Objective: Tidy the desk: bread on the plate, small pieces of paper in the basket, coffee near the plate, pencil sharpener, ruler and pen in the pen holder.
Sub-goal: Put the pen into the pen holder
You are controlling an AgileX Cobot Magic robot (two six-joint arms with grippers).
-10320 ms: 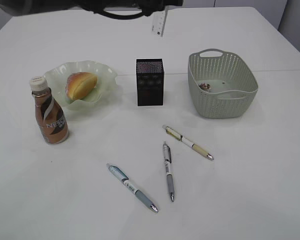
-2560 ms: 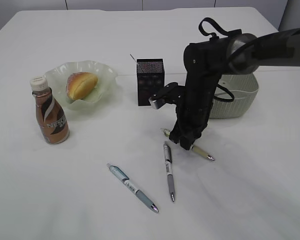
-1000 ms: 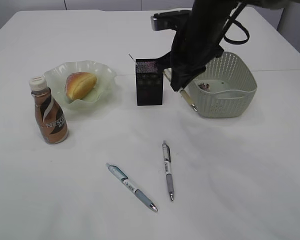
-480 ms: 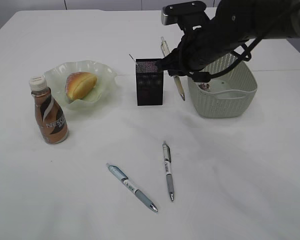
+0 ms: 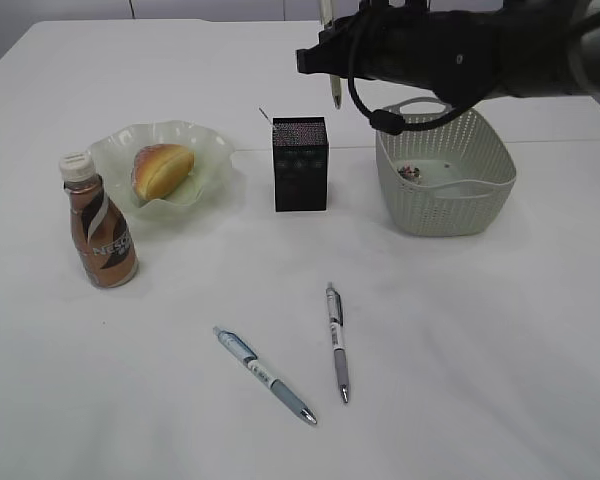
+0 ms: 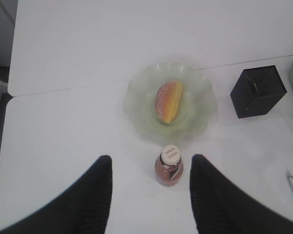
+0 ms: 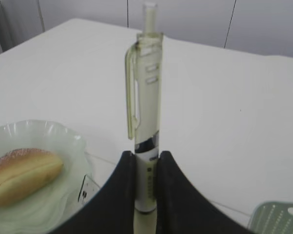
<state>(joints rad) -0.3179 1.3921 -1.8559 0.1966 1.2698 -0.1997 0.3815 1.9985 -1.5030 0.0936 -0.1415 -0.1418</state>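
Where right pincer (image 7: 145,168) clamps: upright pen (image 7: 145,112).

The worktop (image 5: 500,350) is plain white. A pale green plate (image 5: 205,150) holds golden-orange bread (image 5: 162,170). The coffee (image 5: 98,225) bottle is brown with a swirling white band and cream cap. The pen holder (image 5: 300,165) is black, speckled at its top; the basket (image 5: 445,205) is grey-green, perforated. The right claw (image 7: 145,168) is black, its pen (image 7: 145,122) cream-white.
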